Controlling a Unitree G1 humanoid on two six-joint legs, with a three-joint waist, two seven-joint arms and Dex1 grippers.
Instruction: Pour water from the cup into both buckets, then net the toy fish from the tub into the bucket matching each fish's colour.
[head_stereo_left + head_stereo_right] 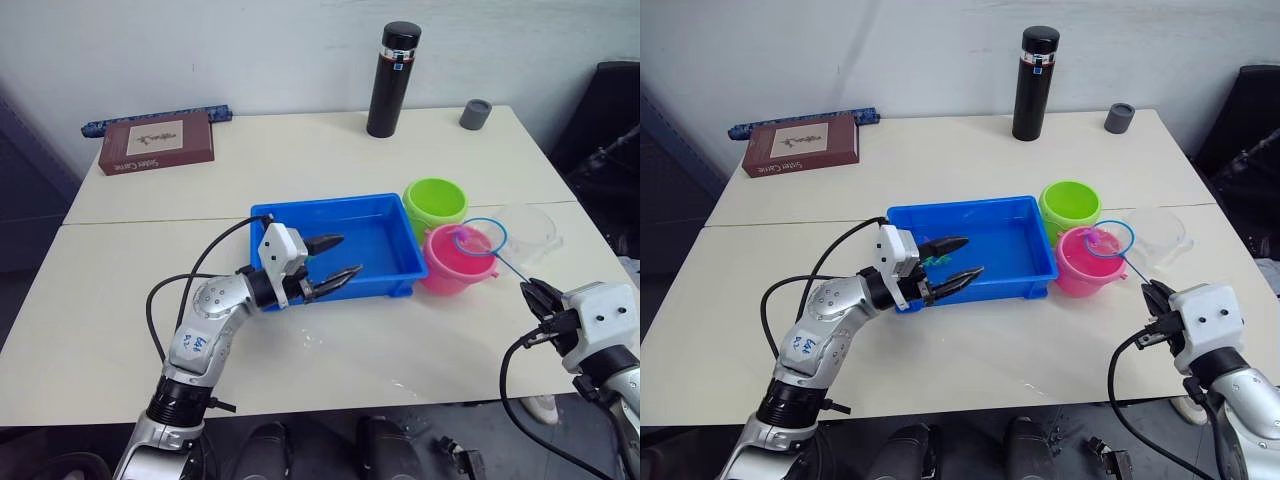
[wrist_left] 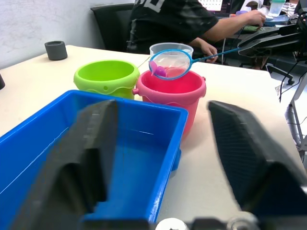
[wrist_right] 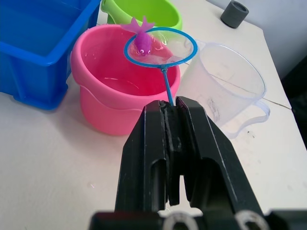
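Pink fish rides loose in net over pink bucket; light, slippery. Right gripper pinches thin handle low; left gripper gapes empty.

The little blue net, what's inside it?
One pink-purple toy fish sits in the blue net, held over the pink bucket by the right tool. The bucket holds water; the net covers part of its inside.

Left claw open, fingers spread wide over blue tub. Beyond tub: green bucket touching pink bucket. Blue-rimmed net above pink bucket, holding magenta fish. Clear cup behind. Small grey cup on surface.
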